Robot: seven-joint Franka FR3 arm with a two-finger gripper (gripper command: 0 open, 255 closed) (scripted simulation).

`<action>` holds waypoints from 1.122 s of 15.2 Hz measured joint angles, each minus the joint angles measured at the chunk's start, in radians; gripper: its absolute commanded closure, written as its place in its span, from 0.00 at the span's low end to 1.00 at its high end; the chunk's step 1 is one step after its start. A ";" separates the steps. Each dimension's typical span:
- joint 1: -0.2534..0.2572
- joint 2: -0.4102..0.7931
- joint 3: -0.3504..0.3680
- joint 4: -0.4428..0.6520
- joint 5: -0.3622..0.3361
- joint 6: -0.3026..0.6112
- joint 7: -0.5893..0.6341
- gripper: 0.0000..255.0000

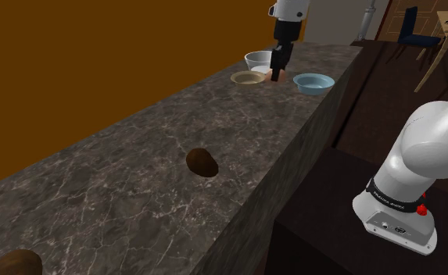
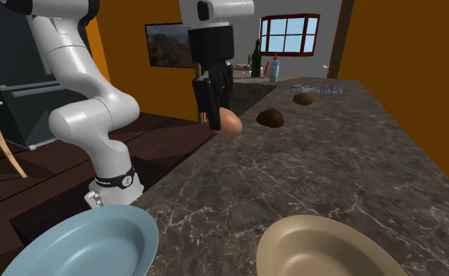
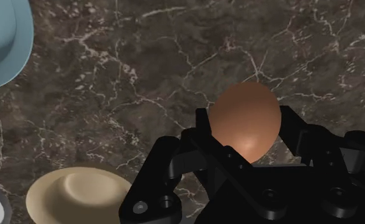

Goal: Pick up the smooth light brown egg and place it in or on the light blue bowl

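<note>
A smooth light brown egg sits clasped between the two black fingers of my gripper, which is shut on it. In the shoulder view the gripper hangs at the far end of the dark marble counter, with the egg at its tip, between a tan bowl and the light blue bowl. In the second exterior view the egg shows beside the gripper, low over the counter. The light blue bowl stands near the counter's edge, and its rim lies off to one side of the gripper.
A tan bowl and a pale grey bowl stand close to the gripper. Two brown lumps lie farther along the counter. The counter's edge drops to a dark floor beside the stand.
</note>
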State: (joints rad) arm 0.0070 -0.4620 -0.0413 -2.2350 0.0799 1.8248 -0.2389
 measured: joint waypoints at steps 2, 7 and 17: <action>-0.004 -0.006 -0.007 0.005 -0.003 -0.013 -0.008 1.00; -0.046 -0.008 -0.093 0.020 -0.038 -0.038 -0.119 1.00; -0.126 0.057 -0.279 0.119 -0.096 -0.084 -0.362 1.00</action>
State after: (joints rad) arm -0.1187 -0.4051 -0.3202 -2.1158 -0.0157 1.7412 -0.6012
